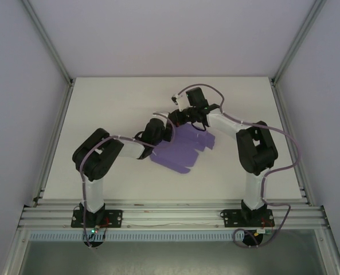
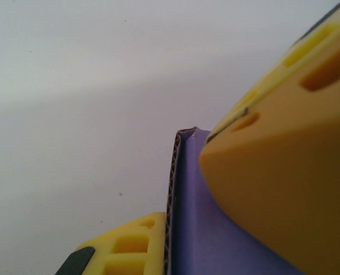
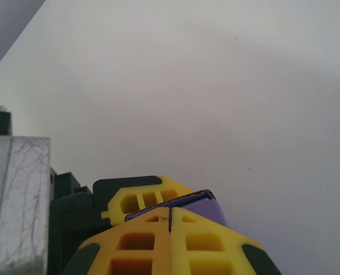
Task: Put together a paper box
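Note:
The purple paper box (image 1: 184,152) lies as a flat die-cut sheet with flaps on the white table, between the two arms. My left gripper (image 1: 171,127) is at its far left corner, shut on the card. In the left wrist view the corrugated edge (image 2: 172,200) stands pinched between the yellow fingers (image 2: 129,246). My right gripper (image 1: 187,120) meets it from the right at the same corner. In the right wrist view its fingers (image 3: 141,240) are pressed together with nothing between them, and the purple card (image 3: 213,209) sits just beyond their tips, beside a left finger (image 3: 138,200).
The white table (image 1: 101,103) runs out to metal frame rails on the left (image 1: 55,132) and right (image 1: 287,132). Grey walls enclose the cell. Both arm bases (image 1: 95,217) sit on the near rail.

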